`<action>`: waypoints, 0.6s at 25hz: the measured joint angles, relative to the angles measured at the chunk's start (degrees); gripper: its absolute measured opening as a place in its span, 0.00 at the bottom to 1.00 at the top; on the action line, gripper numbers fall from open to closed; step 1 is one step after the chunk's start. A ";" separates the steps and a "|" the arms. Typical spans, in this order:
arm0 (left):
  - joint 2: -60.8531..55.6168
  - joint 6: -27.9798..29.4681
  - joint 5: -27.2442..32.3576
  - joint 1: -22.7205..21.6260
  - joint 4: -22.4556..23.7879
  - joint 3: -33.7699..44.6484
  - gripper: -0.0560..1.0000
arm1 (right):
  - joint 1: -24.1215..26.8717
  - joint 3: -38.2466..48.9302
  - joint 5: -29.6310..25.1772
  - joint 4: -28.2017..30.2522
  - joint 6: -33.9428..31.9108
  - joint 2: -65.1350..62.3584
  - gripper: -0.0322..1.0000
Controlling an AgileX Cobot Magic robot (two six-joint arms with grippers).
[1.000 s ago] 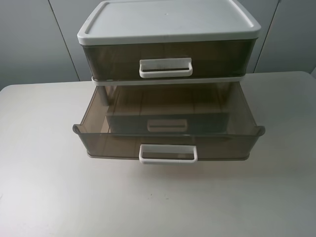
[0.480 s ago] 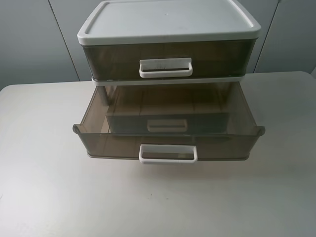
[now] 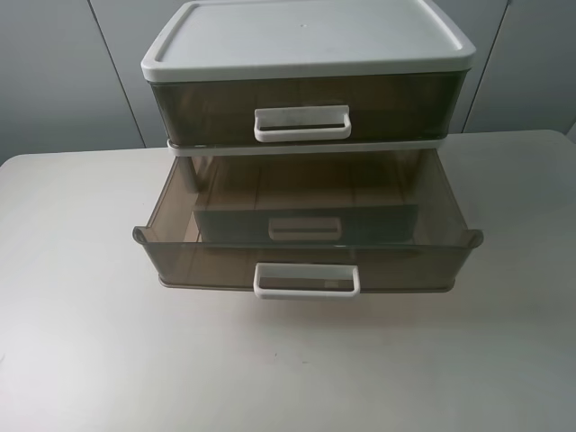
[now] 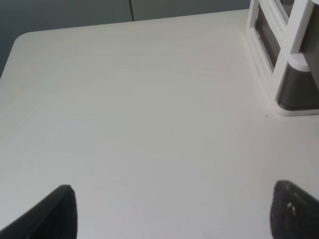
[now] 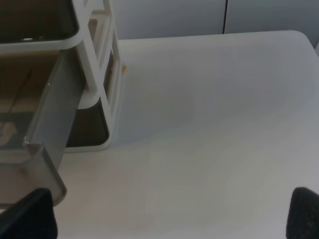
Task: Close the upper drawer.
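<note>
The upper drawer [image 3: 302,106] is smoky-brown with a white loop handle [image 3: 301,124]. It sits flush under the cabinet's white top [image 3: 306,36] in the exterior high view. The lower drawer [image 3: 306,265] is pulled far out, with the closed bottom drawer's front showing through it. Neither gripper shows in the exterior view. My left gripper [image 4: 172,214] is open and empty over bare table, to the left of the cabinet's corner [image 4: 289,64]. My right gripper [image 5: 169,219] is open and empty, to the right of the pulled-out lower drawer [image 5: 45,149].
The cabinet stands at the back middle of a white table [image 3: 90,342]. Grey wall panels [image 3: 54,72] rise behind the table. The cabinet's white side frame [image 5: 99,74] shows in the right wrist view.
</note>
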State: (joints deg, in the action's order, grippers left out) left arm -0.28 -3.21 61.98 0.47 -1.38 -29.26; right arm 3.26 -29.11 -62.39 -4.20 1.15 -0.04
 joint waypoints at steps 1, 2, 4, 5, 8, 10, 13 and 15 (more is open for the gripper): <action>0.00 0.00 0.00 0.00 0.00 0.00 0.75 | 0.00 0.00 0.00 0.11 0.00 0.00 0.71; 0.00 0.00 0.00 0.00 0.00 0.00 0.75 | -0.22 0.00 0.00 0.11 0.00 0.00 0.71; 0.00 0.00 0.00 0.00 0.00 0.00 0.75 | -0.32 0.00 0.00 0.11 0.00 0.00 0.71; 0.00 0.00 0.00 0.00 0.00 0.00 0.75 | -0.32 0.00 0.00 0.11 0.00 0.00 0.71; 0.00 0.00 0.00 0.00 0.00 0.00 0.75 | -0.32 0.04 0.00 0.11 0.00 0.00 0.71; 0.00 0.00 0.00 0.00 0.00 0.00 0.75 | -0.32 0.04 0.00 0.11 0.00 0.00 0.71; 0.00 0.00 0.00 0.00 0.00 0.00 0.75 | -0.32 0.04 0.00 0.11 0.00 0.00 0.71; 0.00 0.00 0.00 0.00 0.00 0.00 0.75 | -0.32 0.04 0.00 0.11 0.00 0.00 0.71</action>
State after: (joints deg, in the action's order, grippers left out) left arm -0.28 -3.21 61.98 0.47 -1.38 -29.26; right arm 2.94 -29.07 -62.39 -4.09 1.15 -0.04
